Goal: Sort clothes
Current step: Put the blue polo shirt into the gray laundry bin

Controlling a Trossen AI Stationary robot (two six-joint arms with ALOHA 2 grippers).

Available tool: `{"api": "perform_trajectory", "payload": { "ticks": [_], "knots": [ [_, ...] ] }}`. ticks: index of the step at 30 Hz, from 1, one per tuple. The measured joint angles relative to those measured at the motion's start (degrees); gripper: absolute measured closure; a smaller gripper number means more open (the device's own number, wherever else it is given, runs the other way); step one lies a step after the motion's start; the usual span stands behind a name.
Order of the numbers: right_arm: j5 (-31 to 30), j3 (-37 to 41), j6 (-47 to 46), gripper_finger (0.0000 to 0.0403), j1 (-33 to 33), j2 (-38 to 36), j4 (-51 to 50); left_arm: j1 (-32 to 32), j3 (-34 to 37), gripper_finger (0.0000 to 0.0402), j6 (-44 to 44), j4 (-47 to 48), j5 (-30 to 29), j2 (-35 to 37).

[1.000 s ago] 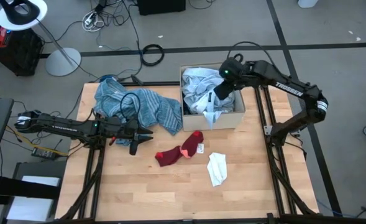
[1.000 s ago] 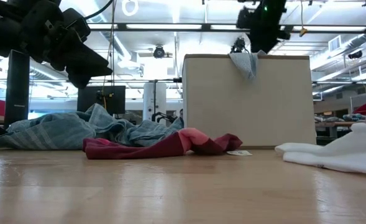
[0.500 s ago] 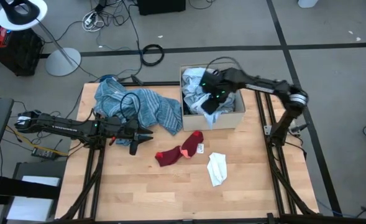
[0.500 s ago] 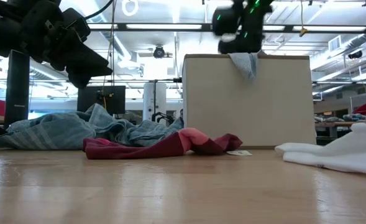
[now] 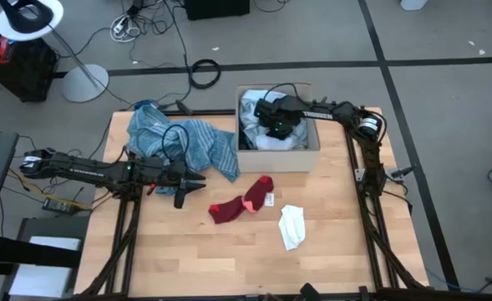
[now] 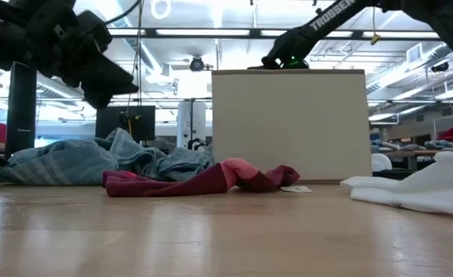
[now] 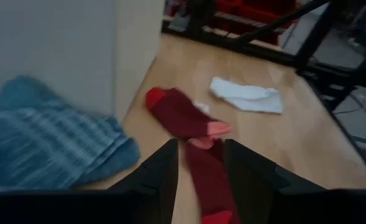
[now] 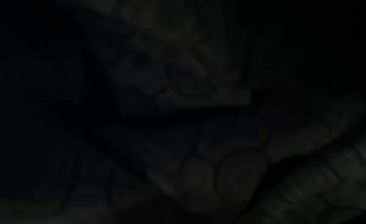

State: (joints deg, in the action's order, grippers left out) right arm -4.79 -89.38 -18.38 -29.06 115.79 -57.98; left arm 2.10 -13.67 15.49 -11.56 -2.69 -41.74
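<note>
A beige cardboard box (image 5: pixel 311 159) stands at the table's far middle and holds pale blue and white-grey patterned clothes (image 5: pixel 256 139). My right gripper (image 5: pixel 272 119) is down inside the box among them, and its fingers are hidden. The right wrist view shows only dark patterned cloth (image 8: pixel 189 124) close up. A blue striped cloth (image 5: pixel 191 144) lies left of the box. A red and pink sock pair (image 5: pixel 241 201) and a small white piece (image 5: pixel 291 225) lie on the table nearer me. My left gripper (image 7: pixel 201 152) hovers open and empty left of the socks.
The blue striped cloth runs up to the box's left wall (image 6: pixel 218 123). Bare wood (image 5: pixel 195 251) lies toward the table's near edge. A lamp base, cables and floor gear lie beyond the far edge.
My right gripper has swung toward the table's left edge and gone down into the box. The box has slid a little toward the left edge. The pale cloth flap that hung over its near wall no longer shows there.
</note>
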Motion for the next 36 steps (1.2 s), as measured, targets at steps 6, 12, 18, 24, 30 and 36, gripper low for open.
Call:
{"api": "perform_trajectory", "payload": {
  "ticks": [6, 12, 18, 24, 30, 36],
  "knots": [
    [-1.7, 0.5, 0.1, 0.0280, 0.5, -4.2, -0.5, 0.1, 0.0, 0.0266, -0.5, -0.2, -0.2, 0.0],
    [-2.1, 0.4, -0.5, 0.0280, 1.8, -13.9, -1.8, 0.2, 0.0, 0.0266, -0.5, -0.3, -0.2, 0.0],
    [-7.6, 0.3, -1.3, 0.0280, 4.1, -24.2, -2.1, 0.2, 0.0, 0.0266, -0.7, -0.9, 0.0, 0.0],
    [-19.9, 0.3, -2.9, 0.0281, 6.4, -30.4, -4.9, 0.2, 0.0, 0.0266, -0.5, -0.9, 0.0, 0.0],
    [-27.6, 0.3, -6.1, 0.0281, 6.3, -31.0, -9.7, 0.2, 0.0, 0.0266, -0.3, -0.9, 0.0, 0.0],
    [-13.8, 0.3, -5.3, 0.0280, 7.1, -31.0, -9.7, 0.2, 0.0, 0.0266, 0.0, -0.7, 0.0, 0.0]
  ]
}}
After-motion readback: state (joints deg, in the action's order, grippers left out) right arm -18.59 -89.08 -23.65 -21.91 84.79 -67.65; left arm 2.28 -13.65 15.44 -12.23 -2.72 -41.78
